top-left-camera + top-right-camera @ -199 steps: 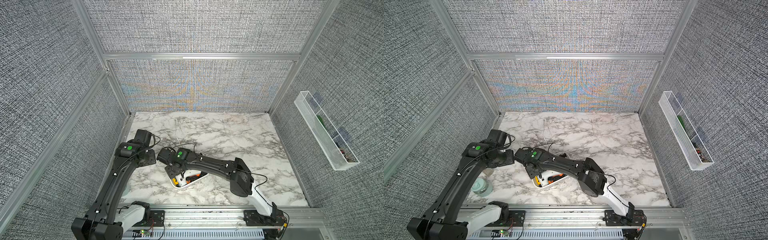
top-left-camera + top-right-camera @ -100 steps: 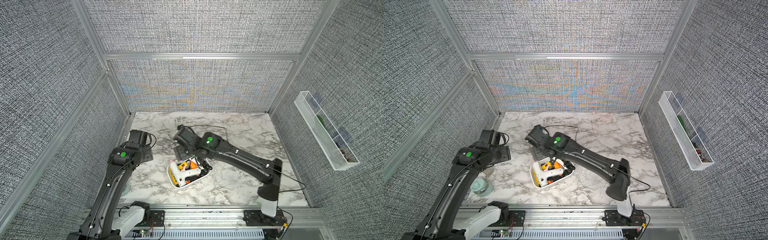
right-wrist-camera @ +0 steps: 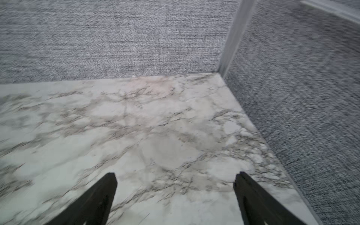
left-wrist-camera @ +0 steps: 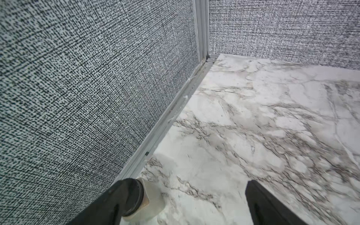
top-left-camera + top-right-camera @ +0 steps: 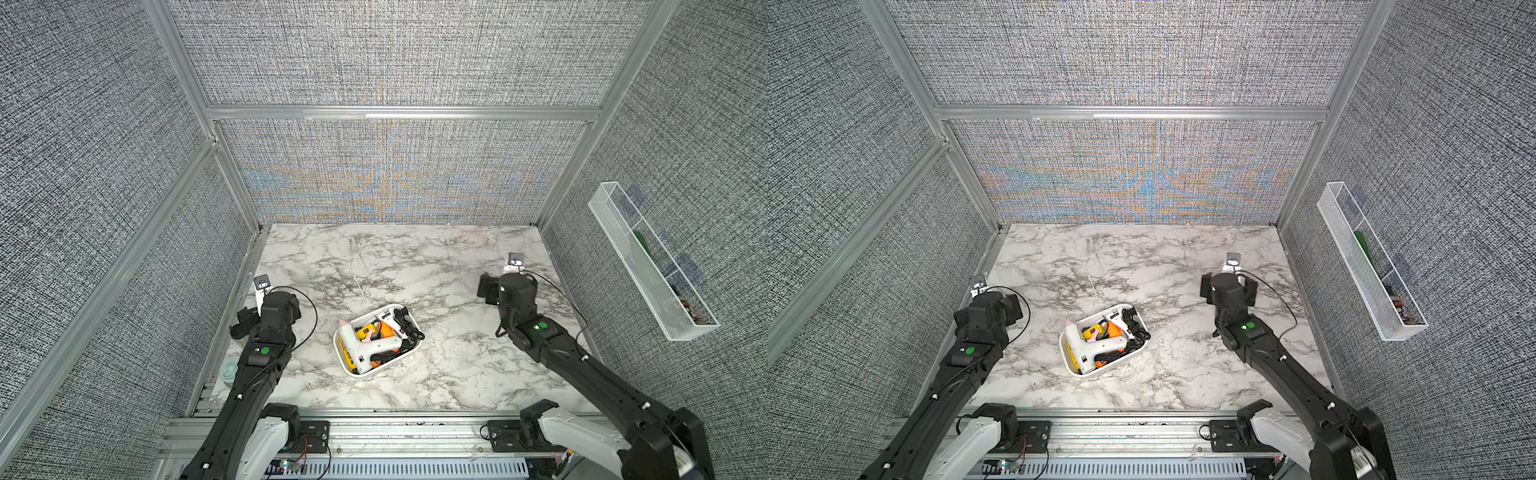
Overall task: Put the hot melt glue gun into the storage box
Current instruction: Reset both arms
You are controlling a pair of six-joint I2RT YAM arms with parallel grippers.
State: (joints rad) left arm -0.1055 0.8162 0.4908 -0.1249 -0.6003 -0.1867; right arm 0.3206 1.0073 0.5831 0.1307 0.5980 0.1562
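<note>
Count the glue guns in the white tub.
4 visible, all in the storage box: a large white gun on top, a yellow gun and an orange gun beside it, a small white gun at the far end. More may hide underneath.

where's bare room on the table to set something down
Bare table from the storage box to the back wall, and between box and right arm. Crowded: the box, full of glue guns; the left edge by the left arm.

I'm looking into a robotics lab test cell: grey woven panels [image 5: 374,54] are closing in three sides inside aluminium framing [image 5: 399,113], robot arms [image 5: 253,374] are sitting bolted to a metal rail [image 5: 399,432] fronting a marble-patterned tabletop [image 5: 374,257], and a wire-mesh tray [image 5: 638,270] is hanging on one wall.
</note>
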